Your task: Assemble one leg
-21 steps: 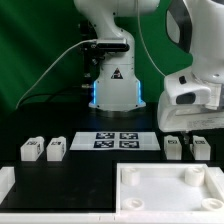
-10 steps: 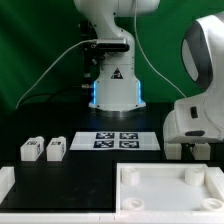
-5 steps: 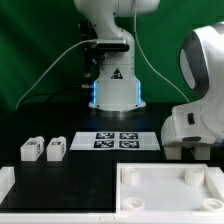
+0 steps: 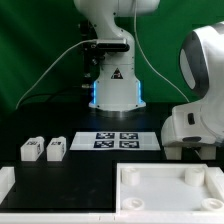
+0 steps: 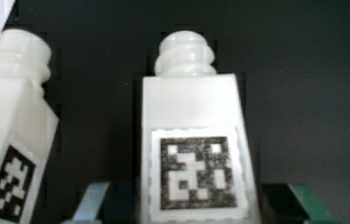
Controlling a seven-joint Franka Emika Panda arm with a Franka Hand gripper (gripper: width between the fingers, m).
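Observation:
In the wrist view one leg [image 5: 193,130], a white block with a knobbed tip and a dark tag, stands between my fingers [image 5: 97,200]. The jaws are closed on it. A second leg [image 5: 12,100] stands right beside it. In the exterior view my gripper [image 4: 190,150] is down at the table on the exterior view's right and partly hides both of these legs. Two more legs [image 4: 31,150] [image 4: 55,150] stand at the exterior view's left.
The marker board [image 4: 115,140] lies mid-table before the robot base [image 4: 115,90]. The large white tabletop [image 4: 135,195] with corner sockets lies at the front right. A white block edge [image 4: 6,185] shows at the front left.
The arm has come down over the two legs on the exterior view's right and now partly hides them. In the last half second it has barely moved.

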